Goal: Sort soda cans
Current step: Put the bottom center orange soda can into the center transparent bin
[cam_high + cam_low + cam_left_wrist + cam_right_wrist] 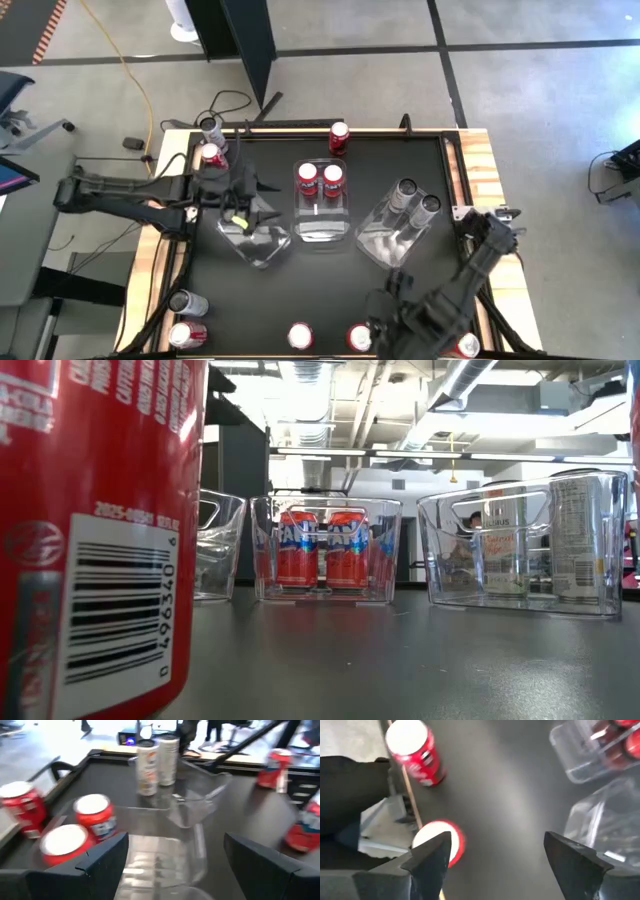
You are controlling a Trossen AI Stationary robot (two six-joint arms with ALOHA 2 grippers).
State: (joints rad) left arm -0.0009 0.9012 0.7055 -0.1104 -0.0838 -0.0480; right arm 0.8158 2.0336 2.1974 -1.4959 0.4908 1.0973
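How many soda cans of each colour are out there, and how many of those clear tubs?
Red soda cans: 8 (one is partly hidden)
Silver soda cans: 4
Clear plastic bins: 3
Total: 15 things, 12 of them cans

three clear bins [322,215], black table [330,290]

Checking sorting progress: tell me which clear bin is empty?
The left bin, under the left pincer; the middle bin holds red cans, the right bin silver ones.
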